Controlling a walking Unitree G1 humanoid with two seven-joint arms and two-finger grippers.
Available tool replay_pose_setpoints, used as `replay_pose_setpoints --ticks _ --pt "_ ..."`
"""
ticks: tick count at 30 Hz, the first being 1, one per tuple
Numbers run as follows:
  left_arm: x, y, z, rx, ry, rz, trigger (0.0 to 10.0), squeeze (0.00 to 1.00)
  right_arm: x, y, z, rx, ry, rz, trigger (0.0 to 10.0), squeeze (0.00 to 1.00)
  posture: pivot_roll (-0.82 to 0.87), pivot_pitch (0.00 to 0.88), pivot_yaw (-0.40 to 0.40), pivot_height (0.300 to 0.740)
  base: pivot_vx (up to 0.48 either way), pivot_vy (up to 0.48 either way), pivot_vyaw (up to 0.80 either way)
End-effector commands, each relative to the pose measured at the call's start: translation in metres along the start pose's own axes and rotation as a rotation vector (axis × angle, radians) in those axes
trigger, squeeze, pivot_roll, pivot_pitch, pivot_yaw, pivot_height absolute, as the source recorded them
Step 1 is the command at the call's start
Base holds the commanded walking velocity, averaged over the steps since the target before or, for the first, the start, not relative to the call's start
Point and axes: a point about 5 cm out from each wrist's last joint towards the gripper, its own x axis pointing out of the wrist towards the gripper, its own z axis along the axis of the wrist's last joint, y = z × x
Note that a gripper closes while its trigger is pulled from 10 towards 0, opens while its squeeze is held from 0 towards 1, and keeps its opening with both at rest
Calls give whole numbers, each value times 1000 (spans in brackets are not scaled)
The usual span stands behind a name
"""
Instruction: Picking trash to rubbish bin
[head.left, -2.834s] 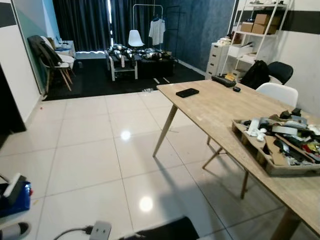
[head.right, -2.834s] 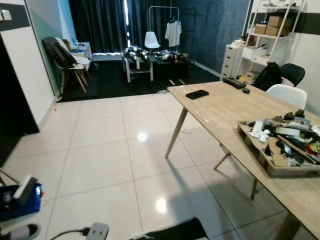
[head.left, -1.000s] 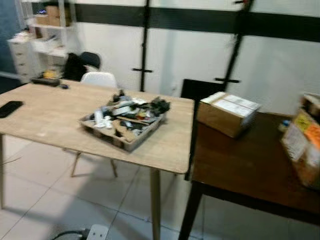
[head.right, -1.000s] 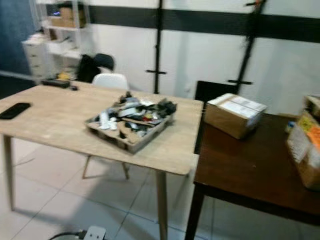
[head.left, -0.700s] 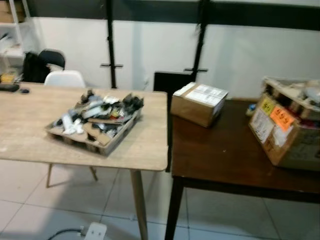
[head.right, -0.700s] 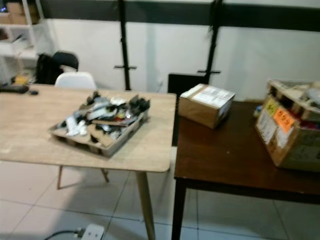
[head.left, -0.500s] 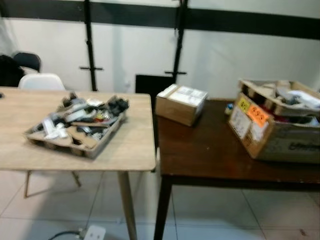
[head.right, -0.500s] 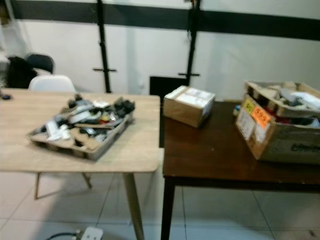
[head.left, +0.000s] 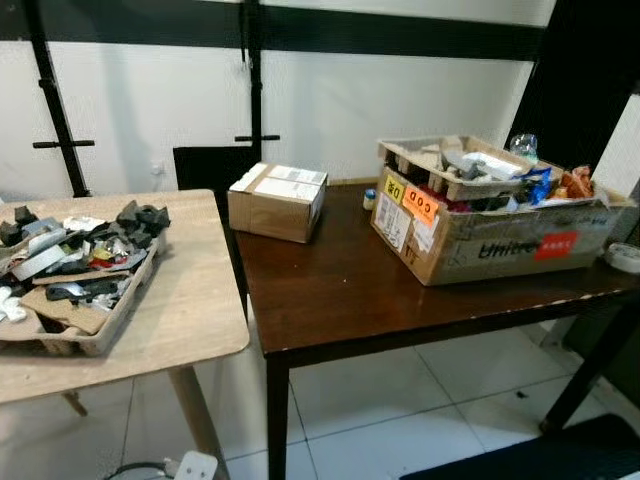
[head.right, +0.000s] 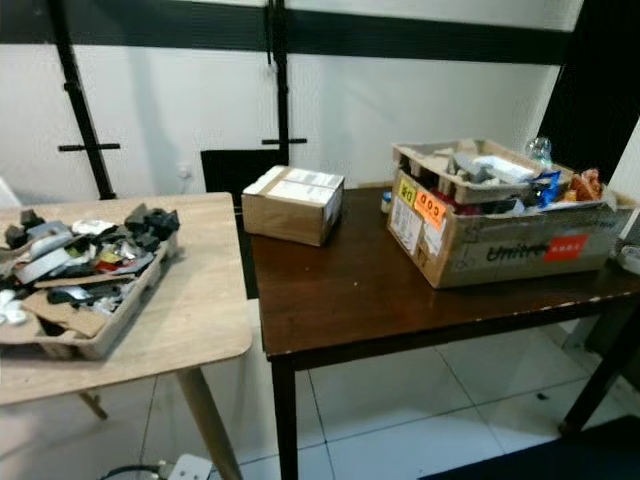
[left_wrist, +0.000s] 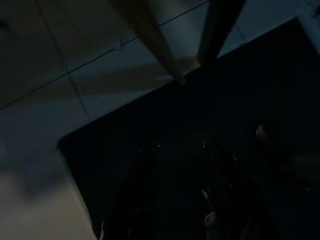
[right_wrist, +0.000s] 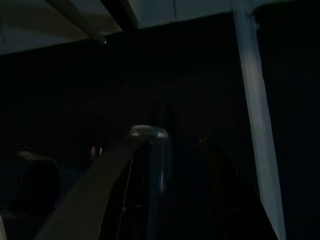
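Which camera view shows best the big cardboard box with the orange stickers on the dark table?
The left eye view shows the big cardboard box best: it sits whole on the dark table, nearer the picture's middle. The right eye view gives the same box close to its right edge. Both wrist views are very dark, with floor and table legs.

Two worktops against a white wall, over a pale tiled floor.

Before me a light wooden worktop (head.left: 190, 300) stands just beside a dark brown worktop (head.left: 340, 290), their edges close together. Behind them I see a white wall (head.left: 150, 100) crossed near the top by a black band (head.left: 400, 35), with black upright poles (head.left: 252, 80) in front of it. The glossy white floor tiles (head.left: 400, 420) reflect soft indoor light.
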Motion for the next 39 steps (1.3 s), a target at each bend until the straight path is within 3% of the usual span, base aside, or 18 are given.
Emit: replay_pose_setpoints --ticks 1,8,18,27,33,35,39 --pt "-2 2 -7 -11 20 9 10000 0 -1 -1 -3 -3 9 -1 10000 0 -71 100 7 740 0 0 0" --pt "-2 4 -6 -17 5 17 10000 0 0 2 -4 -85 26 24 10000 0 -29 93 -6 740 0 0 114" --pt "-6 12 -14 -5 15 30 10000 0 1 11 -5 -87 23 36 10000 0 -6 91 3 740 0 0 800" --pt "-5 10 -14 12 28 19 10000 0 -1 -7 -3 -53 26 -42 10000 0 -28 74 2 740 0 0 132" --pt "-3 -2 -11 1 36 -5 10000 0 -5 -21 -7 -55 28 -70 10000 0 -70 72 0 740 0 0 0" --pt "-2 -12 -15 -14 52 -28 10000 0 -8 -29 -10 -38 24 -99 10000 0 -110 80 -15 740 0 0 0" --pt "-3 -15 -17 -38 52 -24 10000 0 -9 -29 -12 -42 28 -91 10000 0 -103 78 -35 740 0 0 0"
